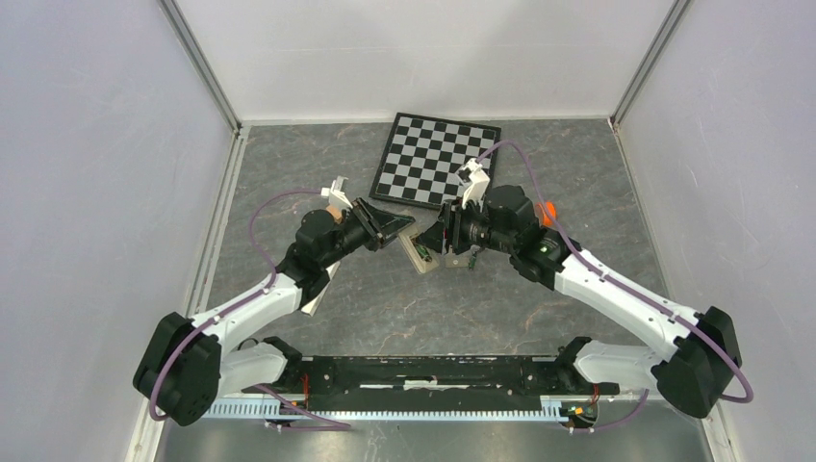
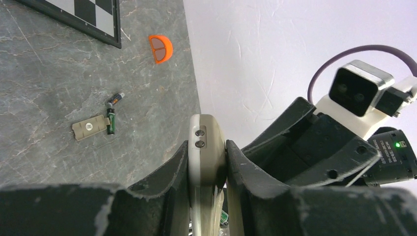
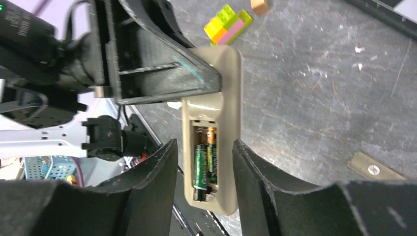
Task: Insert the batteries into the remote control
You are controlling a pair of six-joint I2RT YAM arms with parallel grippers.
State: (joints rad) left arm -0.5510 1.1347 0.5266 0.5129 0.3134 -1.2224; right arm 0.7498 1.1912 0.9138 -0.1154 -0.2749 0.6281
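Observation:
My left gripper [image 1: 404, 234] is shut on one end of the remote control [image 1: 420, 252] and holds it edge-up above the table; the left wrist view shows its thin edge [image 2: 206, 147] clamped between the fingers. In the right wrist view the remote's pale back [image 3: 231, 98] faces the camera with the recess open. Two green batteries [image 3: 204, 164] lie side by side in it. My right gripper [image 3: 204, 147] is open, its jaws either side of the remote's free end with small gaps. Two more batteries [image 2: 111, 122] lie on the table by the loose battery cover [image 2: 88, 129].
A chessboard [image 1: 438, 159] lies at the back. An orange half-round piece [image 2: 161, 48] sits near the right wall. Coloured blocks [image 3: 227, 24] lie on the table beyond the remote. The cover also shows in the right wrist view [image 3: 371, 169].

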